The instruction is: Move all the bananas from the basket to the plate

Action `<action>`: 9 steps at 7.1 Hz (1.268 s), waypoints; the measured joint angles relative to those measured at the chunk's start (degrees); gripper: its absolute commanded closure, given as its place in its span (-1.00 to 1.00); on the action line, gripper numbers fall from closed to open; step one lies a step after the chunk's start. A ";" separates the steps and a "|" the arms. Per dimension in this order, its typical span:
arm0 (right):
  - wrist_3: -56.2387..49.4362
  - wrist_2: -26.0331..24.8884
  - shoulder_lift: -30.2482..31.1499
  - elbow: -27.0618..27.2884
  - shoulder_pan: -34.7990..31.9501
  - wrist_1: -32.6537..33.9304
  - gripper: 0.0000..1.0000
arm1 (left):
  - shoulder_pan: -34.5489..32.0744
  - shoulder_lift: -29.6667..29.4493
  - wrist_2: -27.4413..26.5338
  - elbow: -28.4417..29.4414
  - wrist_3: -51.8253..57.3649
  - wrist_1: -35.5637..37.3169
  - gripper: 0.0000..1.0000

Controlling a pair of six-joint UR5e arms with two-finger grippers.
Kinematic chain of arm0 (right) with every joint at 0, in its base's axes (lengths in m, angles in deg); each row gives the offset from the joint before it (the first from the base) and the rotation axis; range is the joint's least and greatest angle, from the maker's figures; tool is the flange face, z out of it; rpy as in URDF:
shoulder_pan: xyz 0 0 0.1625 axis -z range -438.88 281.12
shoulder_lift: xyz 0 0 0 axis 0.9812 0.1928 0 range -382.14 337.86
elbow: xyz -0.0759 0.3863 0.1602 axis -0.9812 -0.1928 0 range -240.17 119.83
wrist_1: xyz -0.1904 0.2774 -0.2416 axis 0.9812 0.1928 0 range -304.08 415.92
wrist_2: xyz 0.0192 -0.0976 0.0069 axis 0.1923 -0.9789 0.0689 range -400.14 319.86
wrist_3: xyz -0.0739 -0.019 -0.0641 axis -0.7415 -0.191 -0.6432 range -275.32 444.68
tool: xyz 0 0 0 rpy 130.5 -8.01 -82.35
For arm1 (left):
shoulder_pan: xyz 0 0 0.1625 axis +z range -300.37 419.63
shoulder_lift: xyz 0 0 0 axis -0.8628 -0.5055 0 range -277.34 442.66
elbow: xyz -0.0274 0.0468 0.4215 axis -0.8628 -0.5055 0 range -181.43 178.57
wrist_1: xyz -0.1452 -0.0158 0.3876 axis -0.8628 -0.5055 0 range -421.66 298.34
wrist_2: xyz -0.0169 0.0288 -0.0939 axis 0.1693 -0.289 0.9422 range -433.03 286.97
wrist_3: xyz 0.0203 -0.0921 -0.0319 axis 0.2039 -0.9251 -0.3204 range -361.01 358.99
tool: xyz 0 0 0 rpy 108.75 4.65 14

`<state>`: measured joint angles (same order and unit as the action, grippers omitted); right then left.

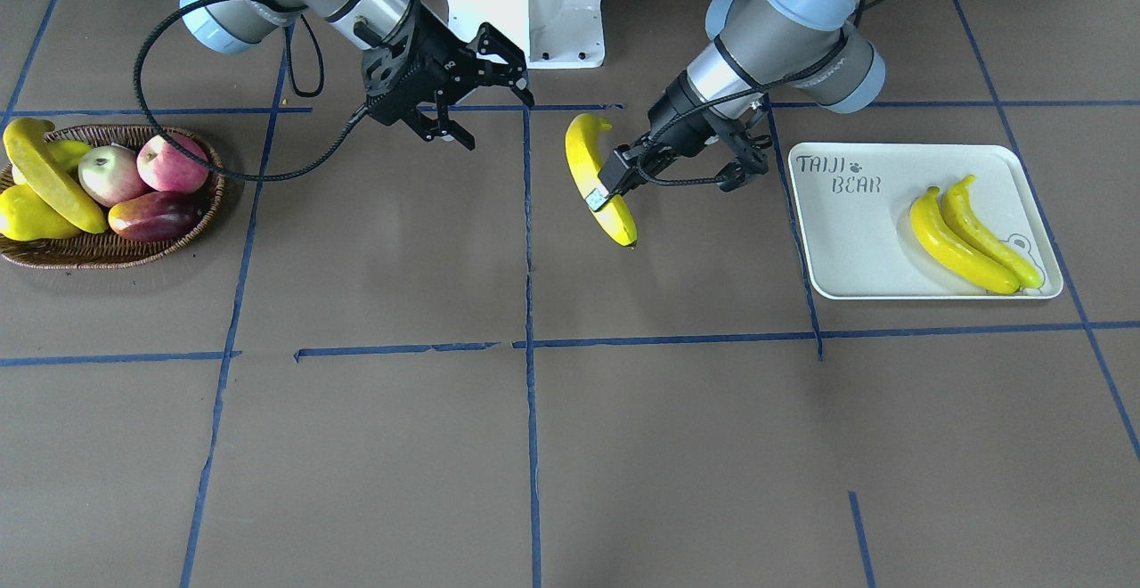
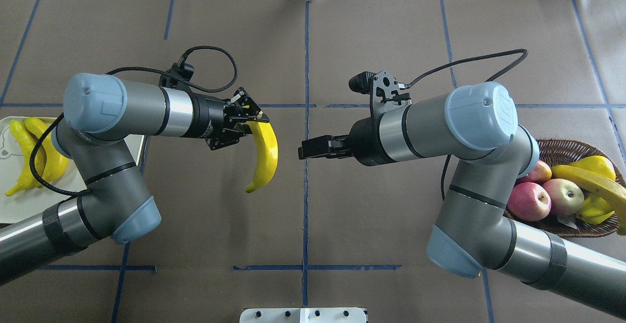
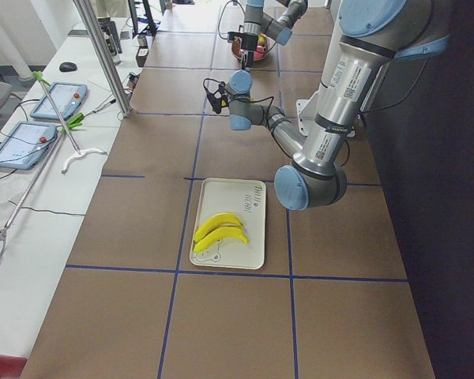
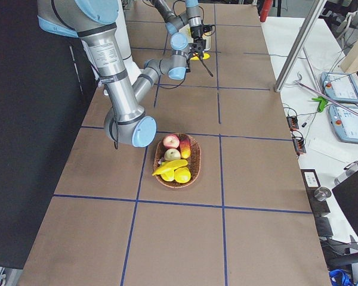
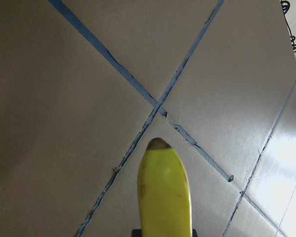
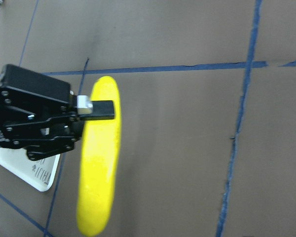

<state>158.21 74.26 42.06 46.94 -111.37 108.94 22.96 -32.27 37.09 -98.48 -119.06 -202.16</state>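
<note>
My left gripper (image 1: 604, 191) is shut on a yellow banana (image 1: 597, 180) and holds it above the table's middle, between basket and plate. The overhead view shows that banana (image 2: 264, 151) hanging from the fingers; the left wrist view shows its dark tip (image 5: 159, 144). My right gripper (image 1: 499, 120) is open and holds nothing, a short way off, facing the held banana (image 6: 101, 158). The wicker basket (image 1: 107, 251) holds one banana (image 1: 49, 180) lying across other fruit. On the white plate (image 1: 837, 240) two bananas (image 1: 973, 233) lie side by side.
Two apples (image 1: 142, 169), a dark red mango-like fruit (image 1: 156, 216) and yellow fruit (image 1: 27, 218) fill the basket. The robot's white base (image 1: 525, 9) stands at the table's back edge. Blue tape lines cross the brown table. Tablets (image 3: 31, 126) lie on a side bench.
</note>
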 measured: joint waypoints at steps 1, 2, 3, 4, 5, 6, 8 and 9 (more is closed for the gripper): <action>-0.27 2.83 1.63 0.55 -2.51 1.72 -0.99 | -1.67 1.87 0.45 -0.42 0.45 0.74 0.98; -0.78 4.58 2.67 1.34 -4.22 5.33 -0.99 | -3.37 4.44 1.05 -0.97 1.97 1.37 0.98; -1.84 5.09 3.07 1.94 -4.93 10.37 -0.99 | -4.74 8.01 1.92 -1.80 4.63 1.65 0.97; -4.11 5.07 3.17 3.01 -5.49 16.83 -0.99 | -6.50 12.31 3.53 -2.80 7.72 1.75 0.97; -8.08 5.01 3.35 4.94 -6.23 23.63 -0.99 | -8.86 16.45 5.28 -3.41 10.39 1.81 0.97; -12.42 4.95 3.76 7.12 -6.93 29.64 -0.99 | -10.88 19.81 6.51 -3.57 13.35 2.03 0.96; -17.00 4.88 4.48 10.21 -7.70 36.88 -0.99 | -13.47 23.39 7.16 -3.02 17.76 5.43 0.94; -17.54 4.87 4.60 10.65 -7.74 37.84 -0.99 | -14.24 24.33 7.04 -2.49 18.35 7.30 0.91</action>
<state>140.66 79.13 46.65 57.59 -119.11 146.77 8.72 -7.94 44.13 -100.97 -100.70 -194.86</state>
